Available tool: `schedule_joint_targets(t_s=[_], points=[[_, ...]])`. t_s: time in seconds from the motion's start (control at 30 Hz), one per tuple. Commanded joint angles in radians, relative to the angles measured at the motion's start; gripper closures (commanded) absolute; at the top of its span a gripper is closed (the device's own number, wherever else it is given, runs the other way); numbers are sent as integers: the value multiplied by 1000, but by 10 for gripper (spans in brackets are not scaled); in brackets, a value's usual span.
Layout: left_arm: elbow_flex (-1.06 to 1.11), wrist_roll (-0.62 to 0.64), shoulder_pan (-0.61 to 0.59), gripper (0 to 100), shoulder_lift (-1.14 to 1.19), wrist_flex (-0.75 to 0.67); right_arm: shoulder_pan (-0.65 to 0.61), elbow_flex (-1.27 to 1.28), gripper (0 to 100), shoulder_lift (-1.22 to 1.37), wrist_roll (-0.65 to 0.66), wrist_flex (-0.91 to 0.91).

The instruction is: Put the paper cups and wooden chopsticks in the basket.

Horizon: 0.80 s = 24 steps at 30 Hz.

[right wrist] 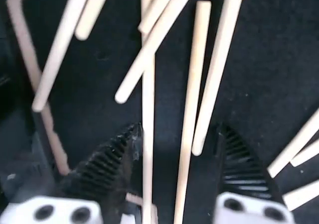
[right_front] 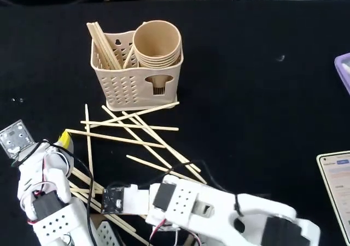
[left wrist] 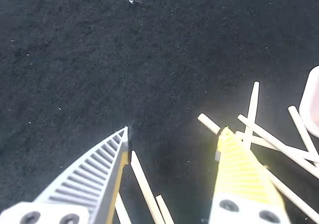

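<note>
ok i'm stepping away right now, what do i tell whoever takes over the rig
Left end effector: open, holding nothing, over the ends of some loose chopsticks.
Right end effector: open, straddling a couple of loose chopsticks on the table, nothing gripped yet.
Done: the stacked paper cups sit in the basket, with a few upright chopsticks beside them.
Left: the loose chopsticks lie scattered in front of the basket, some running under the arms. All of them still have to go in.
</note>
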Motion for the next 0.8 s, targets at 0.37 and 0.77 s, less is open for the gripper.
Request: schedule_joint_targets(t_s=[0.37,0.77], points=[[-19,6,-5,716,-6,-17,186,-111,972,136,3,-74],[-19,6,-5,716,-6,-14,486,-378,988,139,180,5]])
